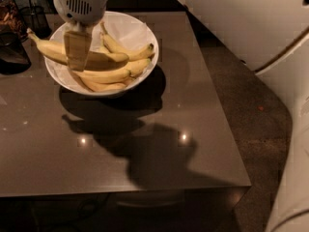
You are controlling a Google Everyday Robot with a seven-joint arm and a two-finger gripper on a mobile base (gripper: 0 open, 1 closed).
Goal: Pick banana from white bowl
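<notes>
The white bowl (137, 30) stands at the back left of the dark table and holds several yellow bananas (105, 76). My gripper (77, 52) hangs over the bowl's left half. Its fingers (76, 46) are closed across the middle of the banana (50, 51), the longest one. That banana lies roughly level above the pile. Its left end sticks out past the bowl's left rim and its right end reaches toward the bowl's middle. The fingers hide the part of the banana they grasp.
A dark wire-mesh cup (35, 17) and other dark objects (12, 52) stand left of the bowl. The table's right edge borders a speckled floor (241, 91). My pale arm (270, 28) fills the right side.
</notes>
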